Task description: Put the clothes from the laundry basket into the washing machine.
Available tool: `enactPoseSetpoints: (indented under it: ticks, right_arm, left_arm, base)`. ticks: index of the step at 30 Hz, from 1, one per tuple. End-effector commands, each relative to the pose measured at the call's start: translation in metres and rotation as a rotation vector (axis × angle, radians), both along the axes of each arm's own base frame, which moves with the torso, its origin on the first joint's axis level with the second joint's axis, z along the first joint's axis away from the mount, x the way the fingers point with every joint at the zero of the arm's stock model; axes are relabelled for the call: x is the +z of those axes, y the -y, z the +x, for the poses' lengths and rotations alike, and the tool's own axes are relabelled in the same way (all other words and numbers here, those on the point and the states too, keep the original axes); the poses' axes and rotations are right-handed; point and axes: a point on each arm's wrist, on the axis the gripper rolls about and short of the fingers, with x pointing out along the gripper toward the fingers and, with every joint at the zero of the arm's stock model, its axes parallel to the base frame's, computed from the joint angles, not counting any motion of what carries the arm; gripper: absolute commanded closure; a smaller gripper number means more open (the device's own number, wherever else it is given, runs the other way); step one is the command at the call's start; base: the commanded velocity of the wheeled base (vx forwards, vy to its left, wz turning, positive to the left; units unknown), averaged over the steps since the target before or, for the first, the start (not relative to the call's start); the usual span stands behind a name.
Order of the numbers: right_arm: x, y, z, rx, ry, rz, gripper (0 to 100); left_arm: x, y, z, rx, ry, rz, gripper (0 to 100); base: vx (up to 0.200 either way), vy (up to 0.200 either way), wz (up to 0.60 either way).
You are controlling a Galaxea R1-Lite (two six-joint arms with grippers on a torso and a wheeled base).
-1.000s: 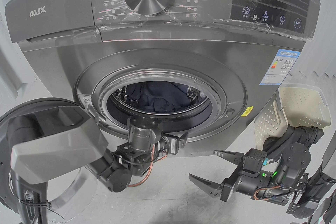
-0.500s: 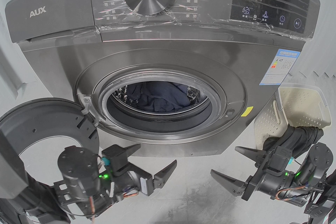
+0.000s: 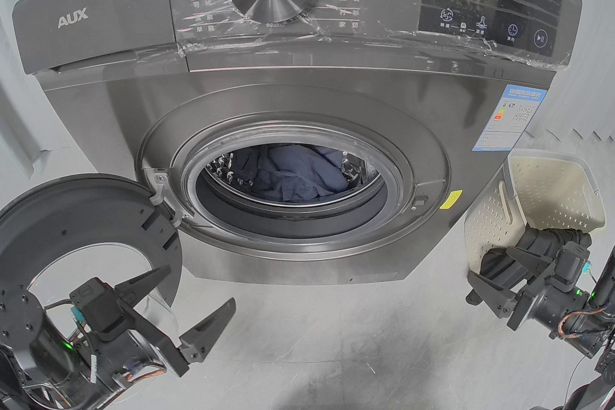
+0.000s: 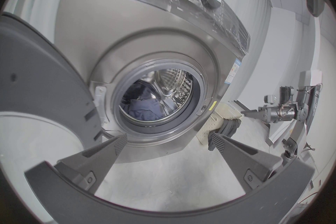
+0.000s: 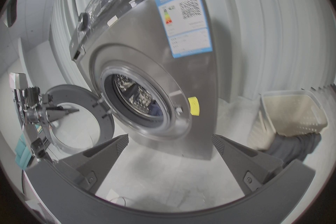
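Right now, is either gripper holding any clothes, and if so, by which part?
Nothing is held. The left gripper and the right gripper are both open and empty. The dark garment hangs over the edge of the laundry basket, not gripped.

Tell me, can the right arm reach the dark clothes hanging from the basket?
Probably yes. The right tool is open and close to the clothes draped over the basket rim, with nothing seen between them.
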Motion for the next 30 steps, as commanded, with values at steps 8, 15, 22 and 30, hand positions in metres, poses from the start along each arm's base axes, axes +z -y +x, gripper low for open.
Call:
enactPoseSetpoints:
  ticks: [8, 15, 22, 30]
  right_arm:
    - [-0.002, 0.065, -0.089, -0.182, 0.027, 0.003, 0]
    - [-0.007, 0.077, -0.112, -0.307, 0.106, 0.035, 0]
    - [-0.016, 0.080, -0.126, -0.366, 0.133, 0.041, 0]
    - [-0.045, 0.082, -0.147, -0.363, 0.075, 0.032, 0]
  left_arm:
    - [0.011, -0.078, -0.046, 0.268, 0.056, -0.039, 0]
    - [-0.007, -0.104, -0.083, 0.286, 0.046, -0.065, 0]
    - [-0.031, -0.114, -0.114, 0.324, 0.067, -0.064, 0]
    - [-0.046, -0.111, -0.125, 0.291, 0.059, -0.032, 0]
  base:
    - [-0.200, 0.000, 0.00]
    - [-0.086, 0.000, 0.00]
    - [0.000, -0.057, 0.00]
    - [0.000, -0.200, 0.00]
